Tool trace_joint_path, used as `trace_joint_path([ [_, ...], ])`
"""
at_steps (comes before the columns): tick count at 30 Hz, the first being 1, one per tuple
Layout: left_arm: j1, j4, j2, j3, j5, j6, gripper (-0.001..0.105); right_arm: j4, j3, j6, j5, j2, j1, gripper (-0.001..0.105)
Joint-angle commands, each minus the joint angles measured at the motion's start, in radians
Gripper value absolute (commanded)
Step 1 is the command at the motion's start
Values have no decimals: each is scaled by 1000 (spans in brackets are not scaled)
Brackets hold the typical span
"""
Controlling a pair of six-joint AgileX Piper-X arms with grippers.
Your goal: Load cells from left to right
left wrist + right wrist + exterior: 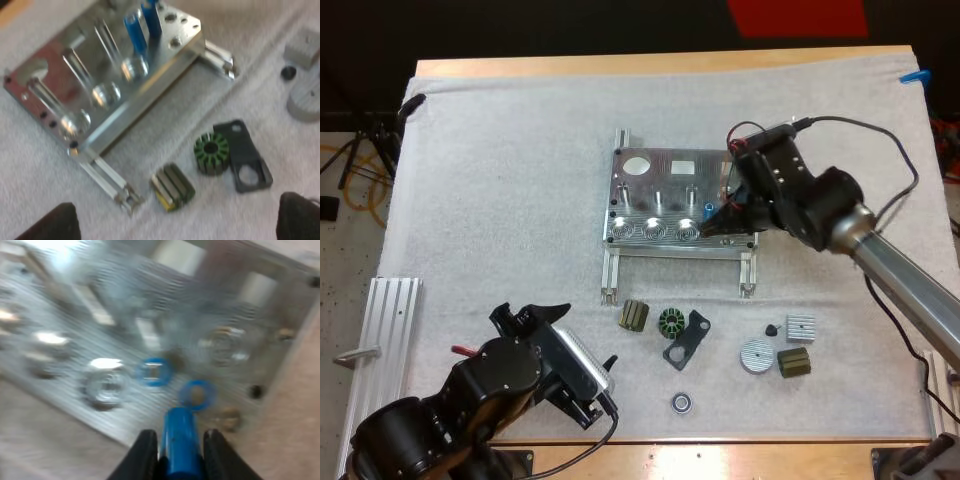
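A metal fixture [660, 200] stands mid-mat with three round sockets along its near edge. My right gripper [722, 217] hangs at the fixture's right end, shut on a blue cylinder [179, 447] that points down at the plate. Just ahead of that cylinder, two blue rings [153, 372] show on the fixture [100, 315]. From the left wrist, two blue cylinders [135, 30] stand at the right end of the fixture [100, 90]. My left gripper [532, 312] hangs high at the front left, open, its fingers [50, 222] wide apart over bare mat.
Small parts lie in front of the fixture: a green-yellow block [633, 316], a green toothed ring [671, 322], a black bracket [688, 338], a bearing [682, 403], a silver disc [755, 355], a finned block [801, 327]. An aluminium rail [390, 320] lies at the left edge.
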Motion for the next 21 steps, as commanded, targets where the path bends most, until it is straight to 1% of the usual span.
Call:
trace_joint_path([
  [1, 0, -24, -5, -4, -25, -12, 78, 1, -13, -39, 40, 12, -8, 0],
  [3, 0, -26, -5, -4, -25, -12, 78, 1, -13, -44, 54, 34, -11, 0],
  [5, 0, -25, -5, -4, -25, -12, 78, 1, -13, -49, 116, 55, -11, 0],
  [7, 0, -25, -5, -4, -25, -15, 78, 1, -13, -66, 139, 69, -11, 0],
  [11, 0, -25, -5, -4, -25, -14, 78, 1, -13, -73, 139, 83, -11, 0],
  [14, 0, -25, -5, -4, -25, -17, 78, 1, -13, -73, 166, 84, -14, 0],
  [21, 0, -25, -5, -4, -25, -17, 78, 1, -13, -73, 157, 94, -15, 0],
])
